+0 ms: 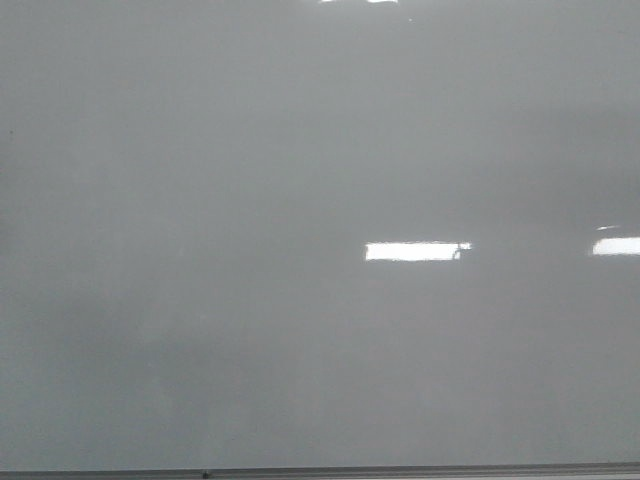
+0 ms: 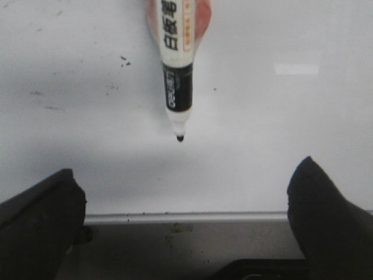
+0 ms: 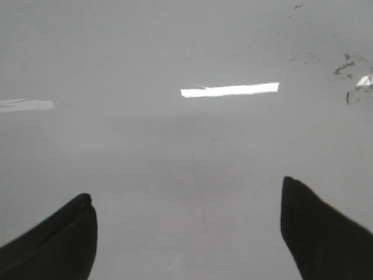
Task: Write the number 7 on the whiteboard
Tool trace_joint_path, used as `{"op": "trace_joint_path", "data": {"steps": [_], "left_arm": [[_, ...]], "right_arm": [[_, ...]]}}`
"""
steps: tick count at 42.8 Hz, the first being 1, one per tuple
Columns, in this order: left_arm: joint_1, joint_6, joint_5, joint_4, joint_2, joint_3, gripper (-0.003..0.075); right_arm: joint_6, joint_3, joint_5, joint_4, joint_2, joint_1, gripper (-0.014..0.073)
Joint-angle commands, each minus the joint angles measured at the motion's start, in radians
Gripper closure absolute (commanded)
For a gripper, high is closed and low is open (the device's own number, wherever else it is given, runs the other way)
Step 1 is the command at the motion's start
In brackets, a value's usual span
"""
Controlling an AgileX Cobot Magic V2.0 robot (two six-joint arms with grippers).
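The left hand (image 2: 183, 192) is hovering with fingers apart; an uncapped black-tipped white marker (image 2: 173, 64) is held in a person's fingers at twelve o'clock above the glossy pale grey whiteboard (image 2: 280, 116). The right hand (image 3: 186, 227) is gaping too. No 7 yet; grasping mid-barrel looks best.

The whiteboard (image 1: 250, 200) looks smooth and glossy, mirroring bright lights. Its edge strip (image 2: 186, 217) seems brushed metal, speckled with grime. The marker (image 2: 175, 58) has a shiny plastic barrel. Both pincers' fingers (image 3: 58, 245) look matt black.
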Motion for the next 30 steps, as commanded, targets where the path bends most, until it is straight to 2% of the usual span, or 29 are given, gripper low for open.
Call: {"op": "trace_joint_path", "data": {"steps": [1,11,17,23,30], "left_arm": [[0.001,0.0,-0.176,-0.01,0.032,-0.035,0.0051],[0.001,0.0,-0.386,0.036,0.11,-0.035,0.0052],[0.001,0.0,-0.4,0.036,0.134,-0.035,0.0083],[0.001,0.0,-0.41,0.036,0.17,-0.035,0.0237],[0.001,0.0,-0.428,0.054,0.176,-0.031,0.0453]], "right_arm": [[-0.003,-0.036,-0.081,-0.009,0.016,-0.001,-0.0059],[-0.003,-0.036,-0.081,-0.009,0.016,-0.001,-0.0059],[-0.003,-0.036,-0.081,-0.009,0.016,-0.001,-0.0059],[-0.003,-0.036,-0.081,-0.009,0.016,-0.001,-0.0059],[-0.003,-0.036,-0.081,-0.009,0.016,-0.001,-0.0059]]}}
